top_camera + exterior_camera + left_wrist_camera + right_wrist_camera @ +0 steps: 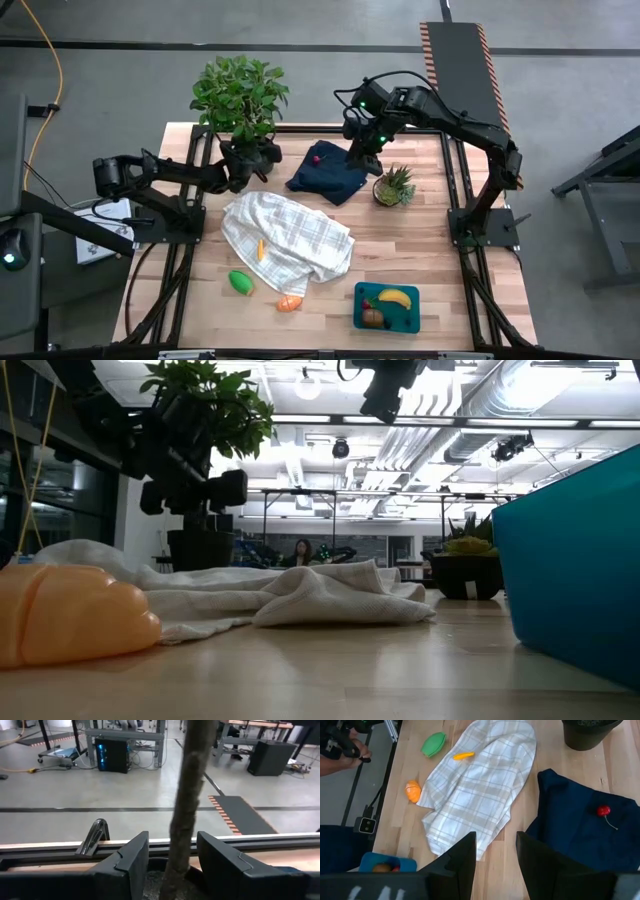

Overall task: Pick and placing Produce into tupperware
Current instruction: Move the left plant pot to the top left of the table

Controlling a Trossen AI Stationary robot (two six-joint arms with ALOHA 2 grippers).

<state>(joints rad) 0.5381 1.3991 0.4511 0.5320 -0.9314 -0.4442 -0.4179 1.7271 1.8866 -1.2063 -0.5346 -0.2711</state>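
My left gripper (238,172) (172,840) is open at the large leafy plant, with one finger on each side of its brown stem (185,795), just above the soil. My right gripper (360,150) (495,840) hangs open and empty over the navy cloth (328,172), where a red cherry (603,810) lies. A green piece (240,282) and an orange piece (289,302) rest on the table, and a small orange piece (261,250) lies on the checked towel (290,240). The teal tupperware (409,318) holds a banana (394,297), a brown piece and a red one. My left gripper comes in nearly level from the table's left, and the plant's stem (181,835) stands upright between its two fingers. I cannot tell whether either finger touches the stem.
The leafy plant's black pot (250,158) stands at the far left. A small spiky plant (394,187) sits beside the navy cloth. Bare wood lies between the towel and the tupperware. In the low view the orange piece (70,625) and the tupperware wall (580,580) stand close.
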